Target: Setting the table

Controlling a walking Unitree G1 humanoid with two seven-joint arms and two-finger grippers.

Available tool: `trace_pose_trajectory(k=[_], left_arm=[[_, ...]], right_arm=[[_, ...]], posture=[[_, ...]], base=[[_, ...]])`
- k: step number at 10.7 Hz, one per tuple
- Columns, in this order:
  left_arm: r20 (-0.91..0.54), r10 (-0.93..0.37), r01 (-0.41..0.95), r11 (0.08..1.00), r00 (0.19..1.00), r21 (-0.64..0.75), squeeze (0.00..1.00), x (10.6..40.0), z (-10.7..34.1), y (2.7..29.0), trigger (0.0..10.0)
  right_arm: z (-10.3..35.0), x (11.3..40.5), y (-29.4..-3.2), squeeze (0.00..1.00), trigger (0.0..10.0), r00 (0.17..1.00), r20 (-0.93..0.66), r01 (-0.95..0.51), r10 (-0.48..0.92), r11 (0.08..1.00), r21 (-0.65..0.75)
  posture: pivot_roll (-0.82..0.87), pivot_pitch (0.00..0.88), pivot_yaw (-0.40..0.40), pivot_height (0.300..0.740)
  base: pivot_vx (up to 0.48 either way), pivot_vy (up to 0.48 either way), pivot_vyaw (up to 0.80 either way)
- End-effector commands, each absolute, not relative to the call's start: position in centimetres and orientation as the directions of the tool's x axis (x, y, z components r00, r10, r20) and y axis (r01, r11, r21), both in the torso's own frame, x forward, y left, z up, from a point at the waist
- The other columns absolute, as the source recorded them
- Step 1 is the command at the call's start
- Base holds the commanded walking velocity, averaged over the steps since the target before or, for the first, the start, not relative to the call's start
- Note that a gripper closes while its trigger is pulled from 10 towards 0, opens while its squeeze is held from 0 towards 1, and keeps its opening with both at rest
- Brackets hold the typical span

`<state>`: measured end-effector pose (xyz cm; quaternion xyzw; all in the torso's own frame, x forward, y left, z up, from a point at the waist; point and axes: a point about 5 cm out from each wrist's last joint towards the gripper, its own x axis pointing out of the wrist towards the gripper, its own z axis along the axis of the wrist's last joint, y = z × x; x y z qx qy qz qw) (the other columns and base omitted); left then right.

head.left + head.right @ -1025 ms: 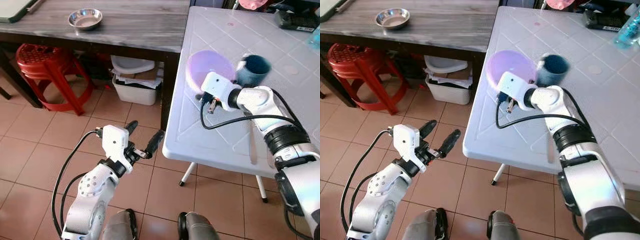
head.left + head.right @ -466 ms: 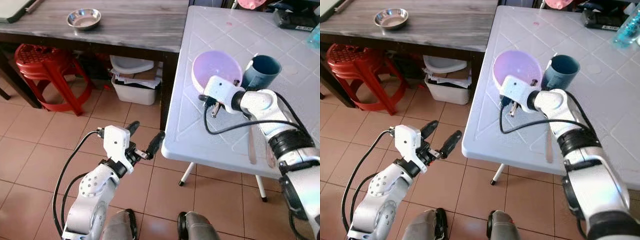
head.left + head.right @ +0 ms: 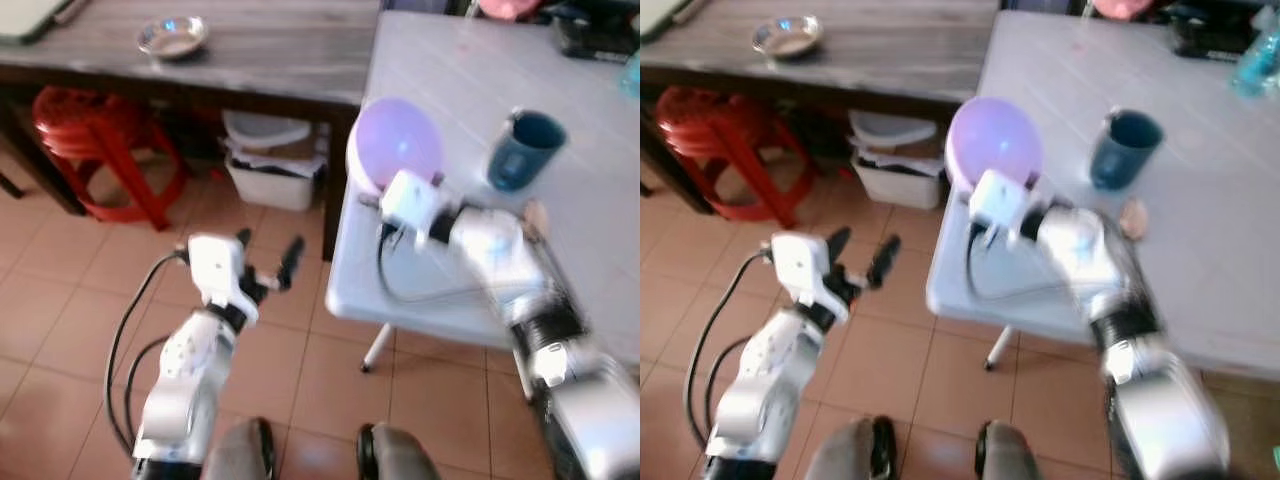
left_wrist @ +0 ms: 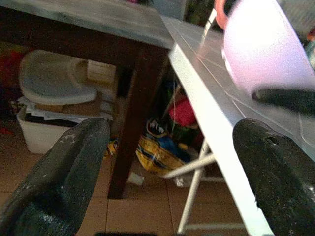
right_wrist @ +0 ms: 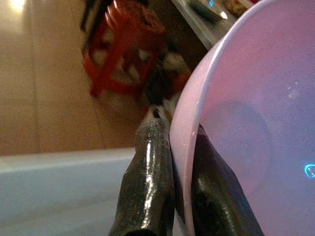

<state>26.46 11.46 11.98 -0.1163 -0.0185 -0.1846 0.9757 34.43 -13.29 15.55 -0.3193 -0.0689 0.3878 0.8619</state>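
Note:
A lilac plastic bowl (image 3: pixel 398 145) is tilted on its side at the left edge of the white plastic table (image 3: pixel 470 60). My right gripper (image 5: pixel 183 196) is shut on the bowl's rim (image 5: pixel 184 147), one finger (image 5: pixel 147 187) outside and one inside. A dark blue mug (image 3: pixel 525 148) stands upright on the table, to the right of the bowl and apart from it. My left gripper (image 3: pixel 268 262) hangs open over the tiled floor, left of the table and a little above the height of its top, holding nothing. The left wrist view looks across at the bowl (image 4: pixel 266 44) and the table's edge (image 4: pixel 206 88).
A dark wooden table (image 3: pixel 280 50) stands to the left with a steel bowl (image 3: pixel 172 36) on it. Under it are a red stool (image 3: pixel 95 140) and a white bin (image 3: pixel 270 165) of papers. A small tan object (image 3: pixel 535 215) lies near the mug, blurred.
My right gripper has carried the bowl left, away from the mug and toward the table's left edge, and tipped it more upright. The left arm has moved slightly. The picture is now blurred.

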Motion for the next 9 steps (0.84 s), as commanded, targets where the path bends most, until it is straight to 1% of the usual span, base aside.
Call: trace_pose_trajectory(k=[1,3,4,5,6,7,8,9], left_arm=[[0.058,-0.32,0.325,0.923,0.946,-0.207,0.0,26.6,11.5,12.3,10.0],[0.089,-0.283,0.296,0.926,0.955,-0.232,0.0,27.1,12.0,12.7,10.0],[0.096,-0.215,0.231,0.95,0.972,-0.213,0.0,27.6,12.1,13.5,10.0],[0.096,-0.135,0.147,0.98,0.986,-0.131,0.0,28.0,12.2,14.4,10.0],[0.094,-0.143,0.155,0.98,0.985,-0.128,0.0,28.1,12.1,14.6,10.0],[0.115,-0.19,0.204,0.971,0.975,-0.125,0.0,28.1,12.4,14.1,10.0],[0.138,-0.191,0.209,0.97,0.972,-0.127,0.0,28.5,12.9,13.8,10.0],[0.15,-0.184,0.203,0.972,0.971,-0.118,0.0,28.8,13.1,13.7,10.0]], right_arm=[[16.1,34.1,-13.3,0.0,10.0,0.715,-0.033,-0.578,0.698,0.564,-0.589],[16.5,33.0,-14.6,0.0,10.0,0.785,0.113,-0.504,0.61,0.733,-0.456],[16.3,32.4,-15.7,0.0,10.0,0.84,0.148,-0.425,0.522,0.803,-0.418],[15.7,31.8,-16.7,0.0,10.0,0.886,0.157,-0.361,0.437,0.86,-0.362],[15.3,30.7,-17.2,0.0,10.0,0.916,0.182,-0.297,0.359,0.908,-0.296],[15.0,30.2,-16.8,0.0,10.0,0.928,0.168,-0.277,0.332,0.918,-0.284],[14.8,29.8,-15.8,0.0,10.0,0.935,0.166,-0.271,0.315,0.932,-0.239],[14.9,29.6,-14.8,0.0,10.0,0.936,0.166,-0.265,0.311,0.932,-0.249]], posture=[[-0.07,0.144,0.018,0.74],[-0.07,0.133,0.001,0.74],[-0.07,0.126,0.001,0.74],[-0.07,0.124,0.004,0.74],[-0.07,0.122,0.012,0.74],[-0.08,0.113,0.023,0.74],[-0.08,0.107,0.029,0.74],[-0.08,0.105,0.03,0.74]], base=[[0.0,0.48,0.0],[0.0,0.48,0.0],[0.0,0.48,0.0],[0.0,0.48,0.0],[0.0,0.48,0.0],[0.0,0.428,0.0],[0.296,0.379,0.0],[0.36,0.315,0.0]])
